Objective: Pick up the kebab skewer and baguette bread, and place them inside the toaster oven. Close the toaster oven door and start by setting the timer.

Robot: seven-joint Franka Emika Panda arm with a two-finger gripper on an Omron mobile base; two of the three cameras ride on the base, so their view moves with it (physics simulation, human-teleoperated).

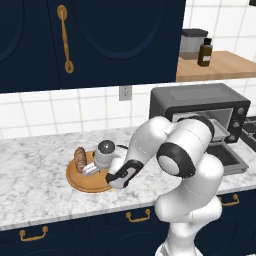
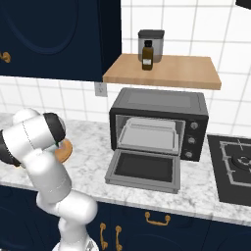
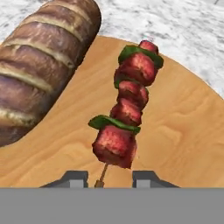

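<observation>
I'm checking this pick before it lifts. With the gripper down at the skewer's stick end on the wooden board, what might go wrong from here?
1. The gripper straddles only the bare stick tip of the kebab skewer; held at that end, the heavy chunks may make it droop or swivel.
2. The baguette bread lies close beside it on the round wooden board, so a sideways lift might nudge it.
3. The toaster oven door hangs open over the counter; a drooping skewer might catch on it.

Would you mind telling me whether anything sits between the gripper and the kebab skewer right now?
Nothing visible does. In the hand view the gripper straddles the bare stick end of the kebab skewer, which lies on the wooden board. The baguette bread lies off to one side, apart from the skewer.
</observation>
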